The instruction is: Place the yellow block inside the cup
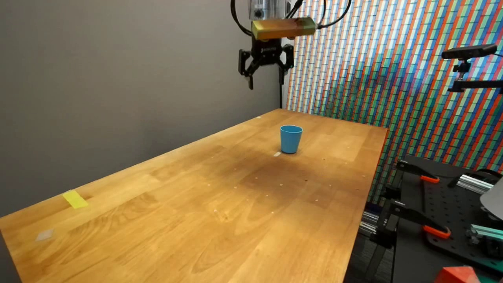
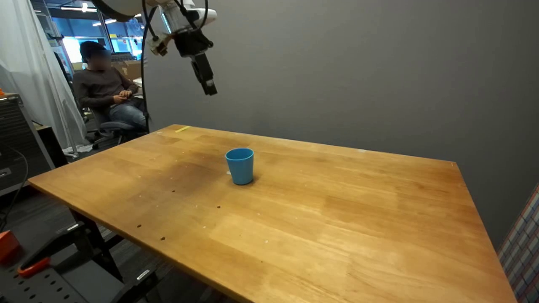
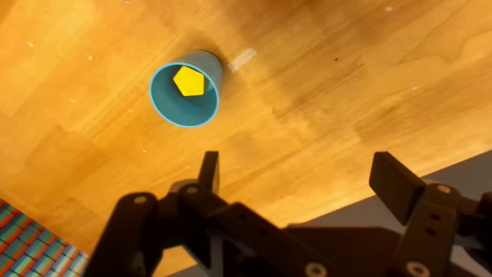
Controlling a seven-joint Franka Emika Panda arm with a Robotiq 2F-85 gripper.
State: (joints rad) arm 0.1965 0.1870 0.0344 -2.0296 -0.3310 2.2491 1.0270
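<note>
Yellow block (image 3: 188,81) is sitting inside the blue cup (image 1: 290,140); main risk: a tip-over.
In the wrist view, block is showing near 12 o'clock within the cup's mouth; flat or leaning, cannot tell. Cup is standing upright on the tabletop (image 1: 212,204), at about 10 o'clock from the gripper (image 3: 296,163) in that view; gripper is hanging well above, jaws spread wide, gripping nothing. Judging placement done; a low sweep towards 10 o'clock would be risking a jaw catching the rim, toppling the cup, spilling the block.
</note>
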